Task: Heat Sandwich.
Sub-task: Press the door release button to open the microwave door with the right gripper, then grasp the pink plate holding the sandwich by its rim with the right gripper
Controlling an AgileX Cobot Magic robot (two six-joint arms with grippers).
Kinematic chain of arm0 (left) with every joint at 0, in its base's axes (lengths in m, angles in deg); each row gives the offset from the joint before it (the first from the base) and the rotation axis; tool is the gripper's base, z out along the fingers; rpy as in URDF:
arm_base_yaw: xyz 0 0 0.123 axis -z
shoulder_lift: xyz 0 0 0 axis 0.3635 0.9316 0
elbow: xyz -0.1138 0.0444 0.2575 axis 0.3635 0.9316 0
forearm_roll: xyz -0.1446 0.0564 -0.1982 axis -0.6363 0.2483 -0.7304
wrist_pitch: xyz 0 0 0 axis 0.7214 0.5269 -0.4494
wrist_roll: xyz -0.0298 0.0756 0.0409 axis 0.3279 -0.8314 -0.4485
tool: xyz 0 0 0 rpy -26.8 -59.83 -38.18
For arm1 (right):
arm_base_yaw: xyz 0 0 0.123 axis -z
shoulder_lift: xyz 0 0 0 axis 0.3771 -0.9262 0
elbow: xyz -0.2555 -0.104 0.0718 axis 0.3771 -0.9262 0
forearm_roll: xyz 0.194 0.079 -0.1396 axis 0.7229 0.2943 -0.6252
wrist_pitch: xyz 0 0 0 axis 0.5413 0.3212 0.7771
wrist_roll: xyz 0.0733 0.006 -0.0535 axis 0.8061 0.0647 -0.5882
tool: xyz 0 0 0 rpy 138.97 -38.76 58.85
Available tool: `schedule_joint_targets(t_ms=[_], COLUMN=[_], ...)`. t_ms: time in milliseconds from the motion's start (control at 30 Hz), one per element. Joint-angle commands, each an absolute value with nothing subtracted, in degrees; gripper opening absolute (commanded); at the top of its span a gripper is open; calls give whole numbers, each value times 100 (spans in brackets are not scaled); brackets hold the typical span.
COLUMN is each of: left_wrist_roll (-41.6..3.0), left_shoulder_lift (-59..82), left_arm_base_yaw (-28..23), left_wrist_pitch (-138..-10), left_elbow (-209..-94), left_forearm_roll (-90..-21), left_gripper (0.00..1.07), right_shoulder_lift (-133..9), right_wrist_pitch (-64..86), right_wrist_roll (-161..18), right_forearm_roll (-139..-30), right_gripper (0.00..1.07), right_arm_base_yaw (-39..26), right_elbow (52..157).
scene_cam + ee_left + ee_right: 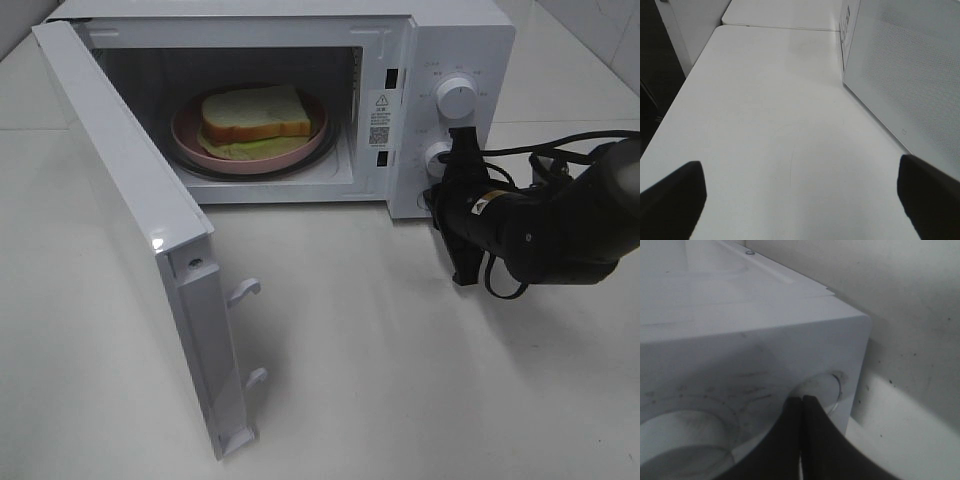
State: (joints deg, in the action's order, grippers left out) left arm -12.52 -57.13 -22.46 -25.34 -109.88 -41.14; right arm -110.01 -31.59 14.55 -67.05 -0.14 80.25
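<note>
Sandwich (pixel 255 115) is sitting on the pink plate (pixel 181 127) inside the microwave (pixel 455 45) — door (pixel 120 200) swung wide open. The right jaws are clenched tight with nothing between them, tips right up against the round button below the lower knob (pixel 436 158) on the control panel. The left jaws are spread wide and empty — hanging over bare tabletop (pixel 765 100) beside the microwave.

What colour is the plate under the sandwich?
The plate is pink; the exterior high view shows it best.
</note>
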Motion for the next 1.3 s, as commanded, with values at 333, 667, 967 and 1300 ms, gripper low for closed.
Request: schedule_joint_targets(t_ms=[333, 667, 967, 1300], left_wrist_roll=[-1258, -1258, -1258, -1258], left_shoulder_lift=[-5862, -5862, -5862, -5862], left_arm_base_yaw=[-2257, -2257, -2257, -2257], left_wrist_pitch=[-2562, -2562, -2562, -2562], left_elbow=[-10971, -10971, -10971, -10971], left_forearm_roll=[-4114, -4114, -4114, -4114], left_gripper=[98, 98, 98, 98], right_shoulder_lift=[-10308, -9317, -8308, -7455], right_wrist_pitch=[-3044, -1927, -632, 880], right_wrist_roll=[1444, 1203, 476, -367], right_forearm_roll=[-6951, -7083, -7095, -7072], right_gripper=[1, 2, 3, 6], right_arm_base_yaw=[4, 4, 4, 4], right_elbow=[7355, 6742, 6621, 6633])
